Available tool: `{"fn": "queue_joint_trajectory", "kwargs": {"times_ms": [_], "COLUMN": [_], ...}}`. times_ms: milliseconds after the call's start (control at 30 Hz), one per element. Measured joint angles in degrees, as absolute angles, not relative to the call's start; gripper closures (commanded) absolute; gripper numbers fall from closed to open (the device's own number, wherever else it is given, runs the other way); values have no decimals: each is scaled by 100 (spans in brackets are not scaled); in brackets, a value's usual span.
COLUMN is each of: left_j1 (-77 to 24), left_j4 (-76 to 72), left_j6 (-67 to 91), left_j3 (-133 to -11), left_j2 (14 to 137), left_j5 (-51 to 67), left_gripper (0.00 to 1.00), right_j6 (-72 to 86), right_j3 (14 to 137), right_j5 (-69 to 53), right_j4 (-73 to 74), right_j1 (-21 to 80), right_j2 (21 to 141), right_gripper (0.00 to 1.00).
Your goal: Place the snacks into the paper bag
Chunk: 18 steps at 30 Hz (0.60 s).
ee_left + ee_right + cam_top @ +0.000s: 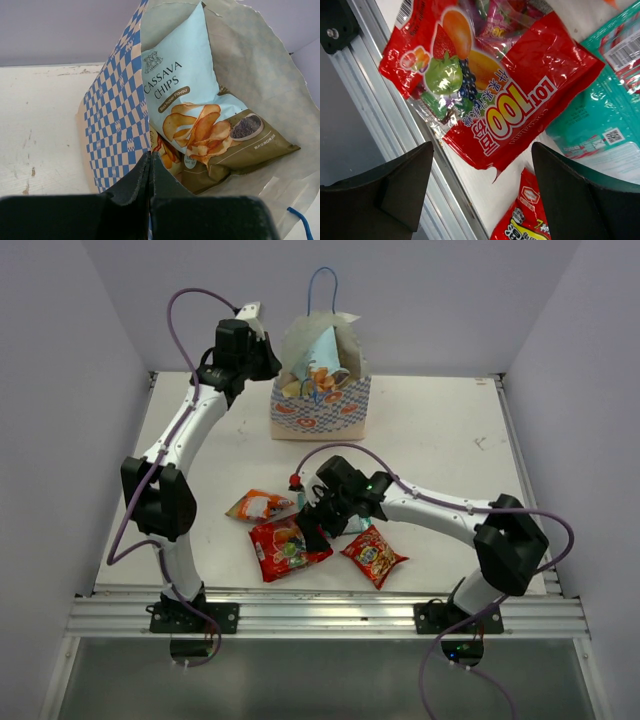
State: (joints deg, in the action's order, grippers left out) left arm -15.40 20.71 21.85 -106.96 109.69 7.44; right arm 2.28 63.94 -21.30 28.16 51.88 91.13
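Nearest us, a metal rail (pixel 330 615) runs along the 6 o'clock edge of the desk (pixel 440 430). Just beyond it lies the red fruit packet (pixel 485 90), its near corner close to that edge. The right hand (pixel 482 152) hovers over this packet, released, with one finger on each side and neither touching it, as far as we can see.

At the packet's 3 o'clock a smaller red-and-orange packet (pixel 374 555) lies a little apart. At about 1 o'clock the teal-green packet (pixel 600 115) meets its edge, partly under the right arm. An orange packet (pixel 258 505) lies alone at 11 o'clock, nearer the left arm.

A wide stretch of desk separates these packets from the paper bag (pixel 320 410), which stands upright toward 12 o'clock near the far edge, its mouth open. A light blue chips packet (pixel 185 85) leans inside it. The left hand (pixel 150 160) is clenched on the bag's rim at the 9 o'clock side. More desk runs from the bag's 3 o'clock side to the right-hand edge.
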Motion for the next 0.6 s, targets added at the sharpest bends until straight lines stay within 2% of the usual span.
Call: {"fn": "queue_joint_trajectory", "kwargs": {"times_ms": [267,367,400,433,600], "left_j1": [-1540,-1540,-1540,-1540,-1540], "left_j4": [2073,2075,2073,2075,2073], "left_j6": [2178,2171,2167,2163,2143], "left_j3": [-10597,-10582,-10573,-10562,-10534], "left_j2": [10916,10890,10877,10868,10853], "left_j5": [742,722,718,718,711], "left_gripper": [100,100,100,100,100], "right_j6": [405,438,475,471,436], "right_j3": [5986,5975,5988,6016,6375], "right_j5": [-2217,-2252,-2272,-2281,-2189], "right_j4": [2257,2110,2049,2029,2421], "right_j1": [5214,5214,5216,5218,5277], "right_j2": [9644,9885,9946,9985,9955], "right_gripper": [21,56,84,99,100]}}
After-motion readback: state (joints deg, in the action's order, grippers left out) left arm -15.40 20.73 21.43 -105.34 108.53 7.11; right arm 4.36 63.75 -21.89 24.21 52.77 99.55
